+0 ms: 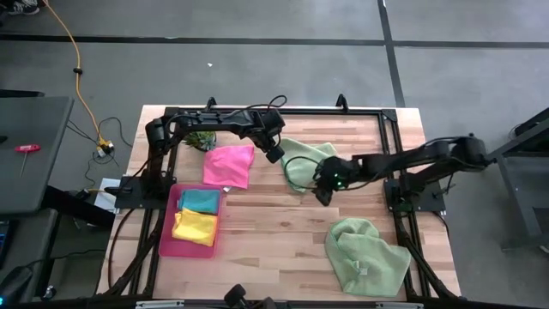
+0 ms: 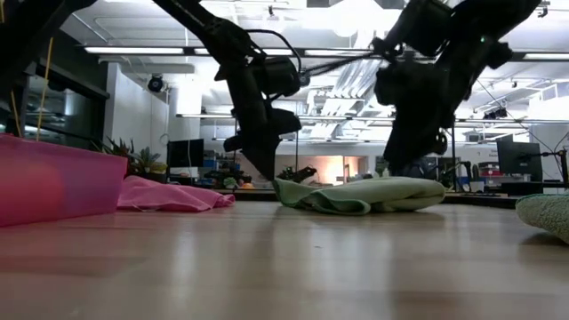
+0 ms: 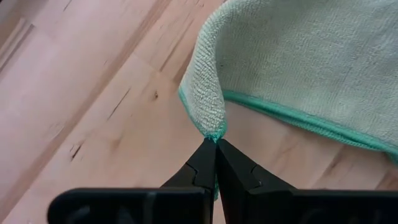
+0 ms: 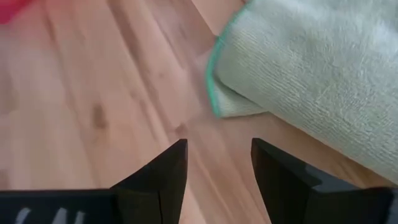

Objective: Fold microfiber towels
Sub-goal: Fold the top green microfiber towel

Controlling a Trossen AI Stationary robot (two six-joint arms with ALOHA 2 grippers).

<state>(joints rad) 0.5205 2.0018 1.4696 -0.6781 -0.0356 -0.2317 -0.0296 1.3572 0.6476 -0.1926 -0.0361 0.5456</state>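
Where the wooden table (image 1: 283,249) begins at its left side, a pink tray (image 1: 168,240) holds a teal towel (image 1: 200,200) and a yellow towel (image 1: 196,227), stacked side by side. Just beyond the tray lies a hot pink towel (image 1: 228,165), flat on the wood, with a small green plant (image 1: 202,139) behind it. Moving toward the middle, the left gripper (image 1: 274,154) hangs at the edge of a pale green towel (image 1: 302,160); its fingers (image 3: 205,163) are pressed together, pinching a corner of that towel by its teal hem. The cloth lies partly bunched in the table's far centre. On the towel's other side, the right gripper (image 1: 323,196) hovers at the towel's near edge, its fingers (image 4: 168,168) spread apart with nothing between them. Farther right, near the front, a second pale green towel (image 1: 364,257) lies crumpled.
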